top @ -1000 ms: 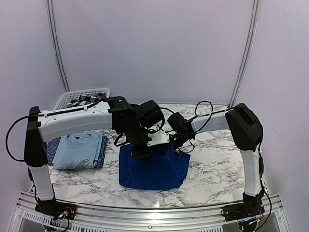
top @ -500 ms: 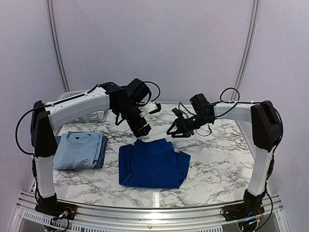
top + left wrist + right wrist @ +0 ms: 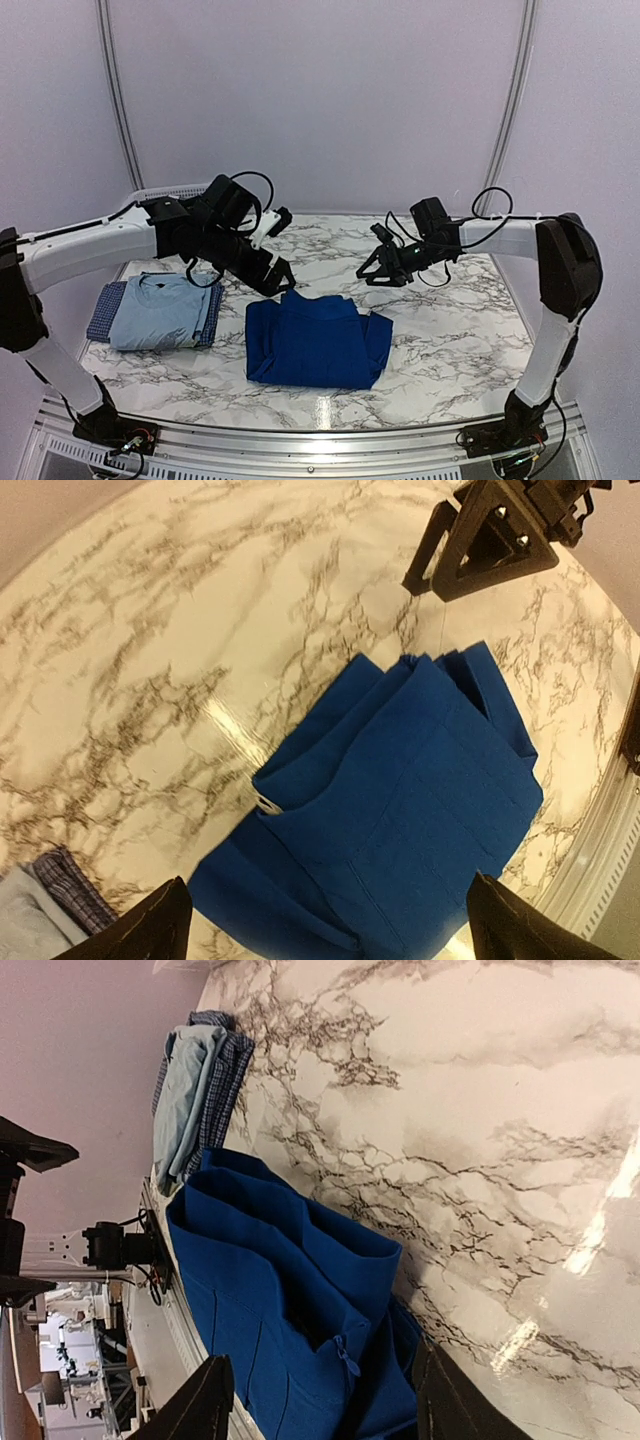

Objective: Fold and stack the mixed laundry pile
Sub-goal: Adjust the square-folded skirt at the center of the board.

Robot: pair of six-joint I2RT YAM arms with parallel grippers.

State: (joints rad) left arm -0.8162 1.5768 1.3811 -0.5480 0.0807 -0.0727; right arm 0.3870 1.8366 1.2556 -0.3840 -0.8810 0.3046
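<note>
Top external, royal-blue shirt (image 3: 318, 340) flat, wider crosswise

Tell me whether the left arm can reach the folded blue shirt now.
Probably yes: the left gripper hangs open above the far edge of the royal-blue shirt, nothing lies between them, and the right gripper stands aside.

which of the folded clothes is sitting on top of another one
The pale blue T-shirt: it lies on the small-checked navy cloth at the left, while the royal-blue shirt lies alone on the marble table.
</note>
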